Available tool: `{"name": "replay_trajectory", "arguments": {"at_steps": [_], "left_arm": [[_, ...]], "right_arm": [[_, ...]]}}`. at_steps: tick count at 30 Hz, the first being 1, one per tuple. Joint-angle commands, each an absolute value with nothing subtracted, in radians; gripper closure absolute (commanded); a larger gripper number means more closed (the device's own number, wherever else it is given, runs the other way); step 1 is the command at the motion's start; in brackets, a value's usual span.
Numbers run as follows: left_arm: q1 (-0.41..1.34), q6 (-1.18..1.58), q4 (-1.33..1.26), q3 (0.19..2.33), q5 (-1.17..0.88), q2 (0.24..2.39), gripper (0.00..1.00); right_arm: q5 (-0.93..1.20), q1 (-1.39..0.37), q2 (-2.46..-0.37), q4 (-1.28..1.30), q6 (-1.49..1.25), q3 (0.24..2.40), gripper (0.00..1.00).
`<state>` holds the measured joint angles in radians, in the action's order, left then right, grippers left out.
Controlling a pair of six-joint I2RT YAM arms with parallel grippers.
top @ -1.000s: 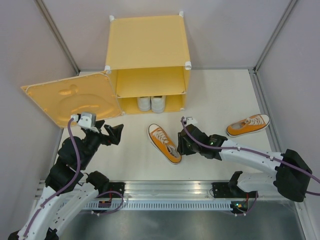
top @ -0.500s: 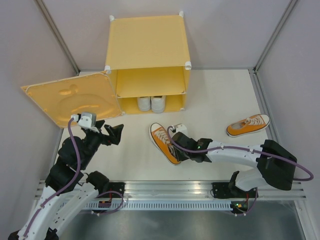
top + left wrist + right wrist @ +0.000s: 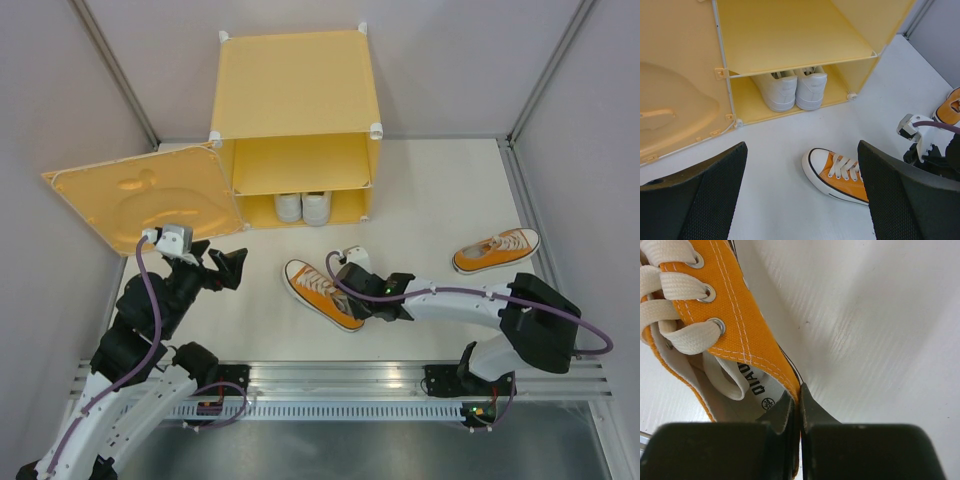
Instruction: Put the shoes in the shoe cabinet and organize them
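Note:
An orange shoe (image 3: 318,292) lies on the white floor in front of the shoe cabinet (image 3: 295,100), toe pointing left. My right gripper (image 3: 352,290) is shut on the canvas side wall at this shoe's opening (image 3: 747,352), one finger inside and one outside (image 3: 797,395). A second orange shoe (image 3: 495,250) lies far right. The white pair (image 3: 303,207) stands in the cabinet's lower compartment, also in the left wrist view (image 3: 792,90). My left gripper (image 3: 225,268) hangs open and empty left of the held shoe (image 3: 840,176).
The cabinet door (image 3: 140,200) lies swung open to the left, close behind my left arm. The upper shelf (image 3: 790,40) holds nothing. A metal rail (image 3: 340,385) runs along the near edge, and grey walls close in both sides.
My right gripper moved down onto the near orange shoe and shut on its side wall. The shoe slid left and turned. The left arm stayed put.

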<state>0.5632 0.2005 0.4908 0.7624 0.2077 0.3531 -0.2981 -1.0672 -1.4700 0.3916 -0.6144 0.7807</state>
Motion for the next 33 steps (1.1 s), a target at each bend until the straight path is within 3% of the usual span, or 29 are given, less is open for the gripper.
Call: {"name": "replay_trajectory", "arguments": {"at_steps": [1, 22, 33], "left_arm": [[0.566, 0.169, 0.459, 0.762, 0.198, 0.357, 0.06], [0.568, 0.170, 0.459, 0.764, 0.195, 0.354, 0.06], [0.566, 0.172, 0.459, 0.762, 0.201, 0.350, 0.06]], "right_arm": [[-0.209, -1.092, -1.493, 0.364, -0.696, 0.802, 0.99], [-0.342, -1.091, -1.378, 0.426, -0.785, 1.130, 1.00], [-0.486, -1.037, -1.482, 0.462, -0.857, 1.315, 0.99]]}}
